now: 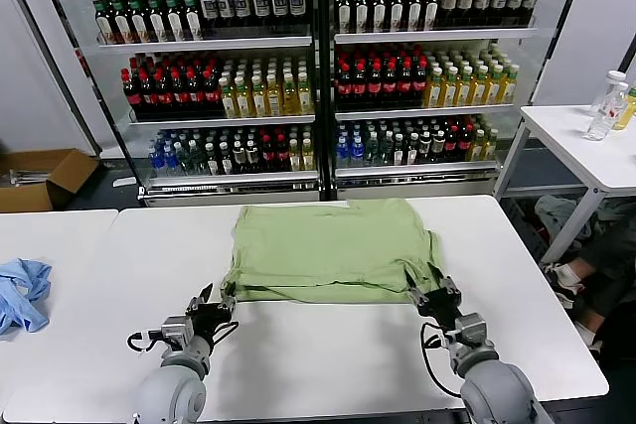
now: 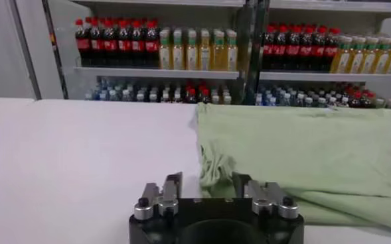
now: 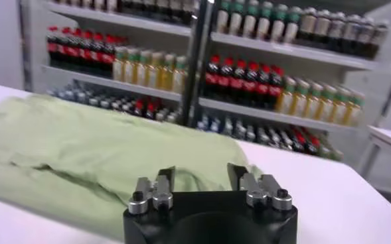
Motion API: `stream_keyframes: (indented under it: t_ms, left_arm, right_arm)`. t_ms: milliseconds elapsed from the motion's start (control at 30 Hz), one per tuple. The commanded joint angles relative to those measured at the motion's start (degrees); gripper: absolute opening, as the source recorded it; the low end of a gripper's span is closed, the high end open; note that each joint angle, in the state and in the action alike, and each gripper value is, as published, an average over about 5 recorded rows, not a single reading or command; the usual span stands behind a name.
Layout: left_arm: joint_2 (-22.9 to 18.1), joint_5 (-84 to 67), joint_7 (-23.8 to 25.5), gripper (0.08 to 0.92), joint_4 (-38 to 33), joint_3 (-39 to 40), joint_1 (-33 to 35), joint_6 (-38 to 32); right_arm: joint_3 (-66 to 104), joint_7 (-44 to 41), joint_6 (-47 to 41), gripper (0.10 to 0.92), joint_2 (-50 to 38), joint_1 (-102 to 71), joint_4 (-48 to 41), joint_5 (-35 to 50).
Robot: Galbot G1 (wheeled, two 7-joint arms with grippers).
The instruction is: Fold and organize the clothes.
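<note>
The green polo shirt [image 1: 333, 248] lies folded into a rough rectangle on the white surface [image 1: 328, 354], plain green side up, toward the far edge in front of the drinks cooler [image 1: 318, 67]. The left end effector [image 1: 213, 302] sits low at the shirt's near left corner, fingers spread apart with nothing between them; from the left wrist view the left end effector [image 2: 206, 185] has a bunched bit of the shirt [image 2: 301, 156] hem lying just ahead of the gap, and no pinch on it. Over on the other side, the right end effector [image 1: 433, 295] is at the near right corner, right by a small dangling fold of fabric, and its fingers also stand wide; the right wrist view shows the right end effector [image 3: 200, 180] open with the shirt [image 3: 82, 149] cloth lying just past the tips. A crumpled blue garment [image 1: 22, 290] rests on the neighbouring surface to the left, well apart, and a cardboard box [image 1: 40, 178] sits on the floor beyond it.
</note>
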Motion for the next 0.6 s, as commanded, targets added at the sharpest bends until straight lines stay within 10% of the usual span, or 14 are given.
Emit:
stream_keyframes:
  t_ms: [33,233,600]
  left_arm:
    - [0.1,-0.4,-0.1,0.646,3.1,1.0,-1.6,0.4]
    - [0.4,-2.3,0.6,0.746,4.1,1.6,-2.6,0.2]
    - [1.3,-14.9,5.0,0.447,6.2,0.4,-4.2,3.0]
  right_arm:
    - [2.3,2.1,-5.8,0.773,0.1,-0.9,-1.5,7.2]
    - [-1.5,1.0,-5.7,0.719,0.3,2.4,-3.9,10.7]
    - [-2.8,-1.8,-2.3,0.399,-1.5,4.1,-6.1,10.8]
